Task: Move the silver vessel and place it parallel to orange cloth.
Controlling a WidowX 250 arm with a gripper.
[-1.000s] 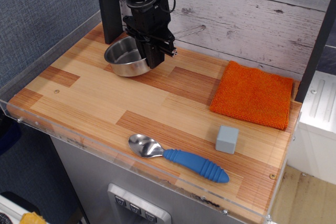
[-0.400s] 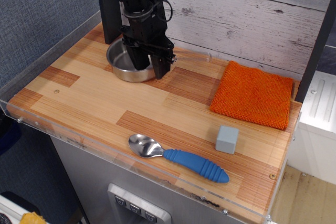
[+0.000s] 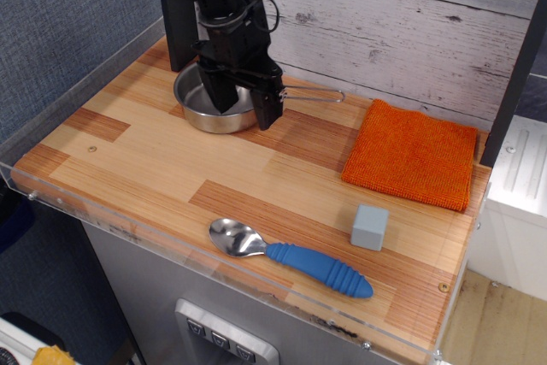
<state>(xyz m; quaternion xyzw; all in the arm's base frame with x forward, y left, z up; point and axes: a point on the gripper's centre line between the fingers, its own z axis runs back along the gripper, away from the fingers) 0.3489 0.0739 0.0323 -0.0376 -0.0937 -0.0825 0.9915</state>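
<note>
The silver vessel rests flat on the wooden table at the back left, its wire-loop handle pointing right along the back wall. My gripper hangs over the vessel's right rim and is open. One finger is inside the bowl and the other finger is outside, by the base of the handle. The orange cloth lies flat at the back right, well apart from the vessel.
A silver spoon with a blue handle lies near the front edge. A small grey block stands in front of the cloth. A black post rises behind the vessel. A clear acrylic rim borders the table.
The vessel, held tilted and raised a second ago, has come down flat onto the table. My fingers have since spread apart and let go of its rim.
</note>
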